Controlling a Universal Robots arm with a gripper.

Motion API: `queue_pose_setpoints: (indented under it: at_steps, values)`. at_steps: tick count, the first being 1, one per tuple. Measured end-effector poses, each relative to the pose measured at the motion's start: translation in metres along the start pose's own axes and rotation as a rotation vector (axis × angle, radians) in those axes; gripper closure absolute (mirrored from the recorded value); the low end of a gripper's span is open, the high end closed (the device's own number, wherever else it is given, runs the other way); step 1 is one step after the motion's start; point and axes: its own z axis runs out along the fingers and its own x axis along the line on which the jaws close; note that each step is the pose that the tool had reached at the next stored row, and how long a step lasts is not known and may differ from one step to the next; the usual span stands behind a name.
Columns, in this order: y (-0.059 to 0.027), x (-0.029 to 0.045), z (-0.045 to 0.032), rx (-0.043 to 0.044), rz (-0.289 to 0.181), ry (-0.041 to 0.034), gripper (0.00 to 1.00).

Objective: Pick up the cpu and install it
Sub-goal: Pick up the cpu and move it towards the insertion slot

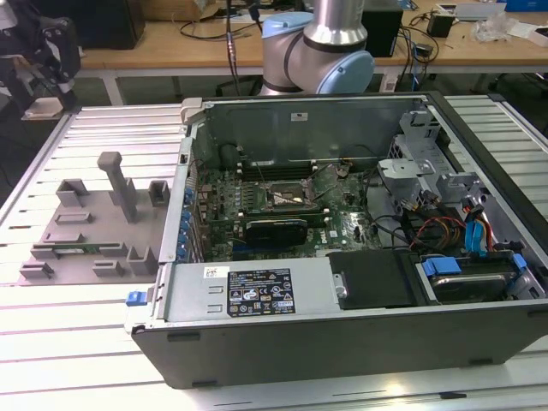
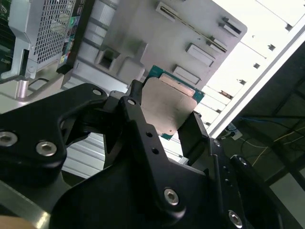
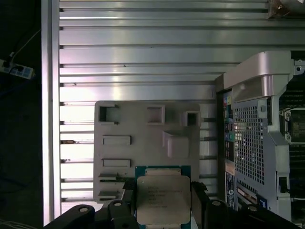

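Note:
The cpu, a flat square chip with a silvery top on a green board, sits clamped between my black fingers; my gripper is shut on it. In the second wrist view the cpu is tilted, held at two opposite edges by the gripper. It hangs well above the grey fixture plate, over the plate's edge. The dark square socket with its metal frame lies on the motherboard inside the open computer case; the same socket peeks in at the case's side in the first wrist view.
The grey fixture plate with raised blocks and slots lies at the exterior view's left of the case on a ribbed aluminium table. A long black card sits beside the socket. Cables and drive bays fill the case's right part. The arm's base stands behind the case.

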Motion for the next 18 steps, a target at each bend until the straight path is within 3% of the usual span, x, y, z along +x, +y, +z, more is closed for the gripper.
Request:
queue_pose_setpoints:
  at_steps: [18]
  values:
    - [0.0007,-0.0496,0.0016,0.0001,0.0,0.0001,0.45]
